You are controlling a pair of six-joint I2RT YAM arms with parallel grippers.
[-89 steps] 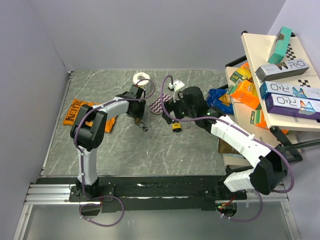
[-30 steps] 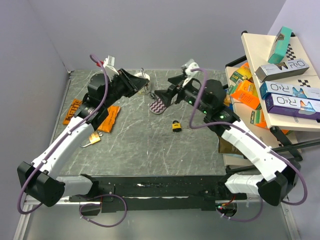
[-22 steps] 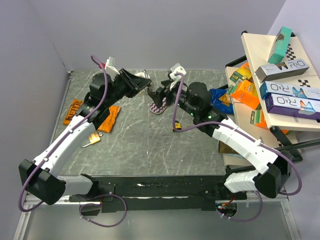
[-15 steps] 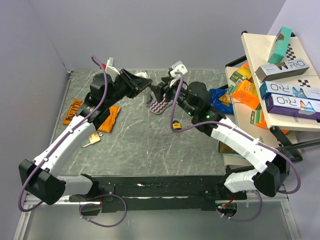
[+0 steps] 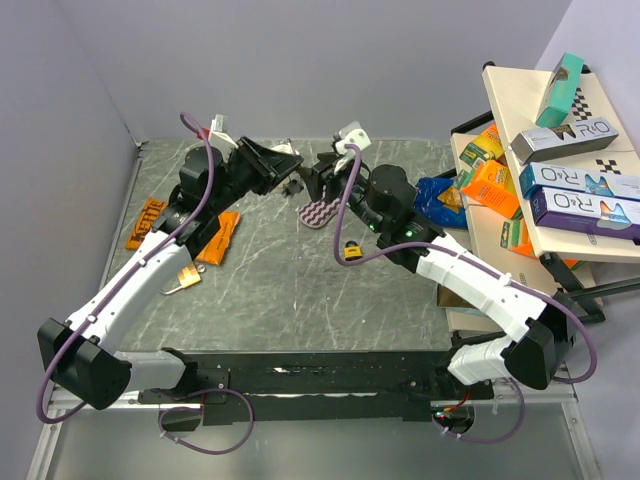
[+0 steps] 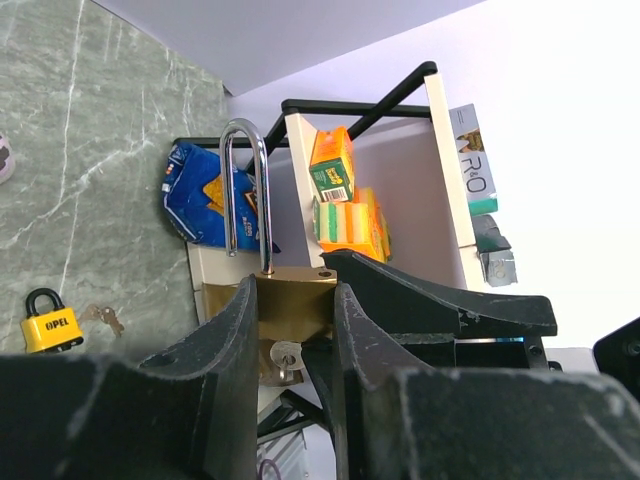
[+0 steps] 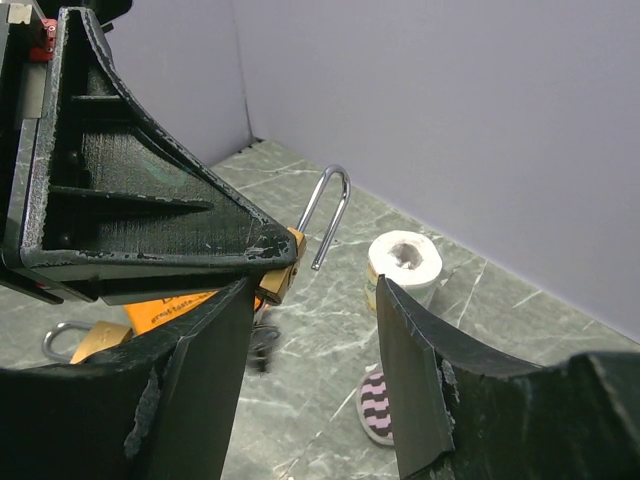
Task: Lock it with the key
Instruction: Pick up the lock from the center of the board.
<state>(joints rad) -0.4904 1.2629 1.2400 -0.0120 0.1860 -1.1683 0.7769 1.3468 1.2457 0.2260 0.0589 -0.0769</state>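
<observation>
Supporting surface: a grey marbled table (image 5: 300,300) is seen under 2 raised arms.
Side shelf: boxes and orange packets are stacked on a rack (image 5: 560,215) at the table's right edge.
Left gripper (image 5: 288,175): it is held in the air over the far part of the table, and its jaws are clamped on the body of the brass padlock (image 6: 293,302).
Right gripper (image 7: 310,300): it is brought just beside the left one, tip to tip. Its fingers are spread, and no contact with the lock is seen.
Shackle (image 6: 246,190): it is swung open, with 1 leg free above the body.
Yellow padlock (image 6: 50,322): it is laid shut on the table, with loose keys (image 6: 101,317) just beside it.
Silver piece (image 6: 283,362): it is seen at the brass body's underside; whether it is the key cannot be told.
</observation>
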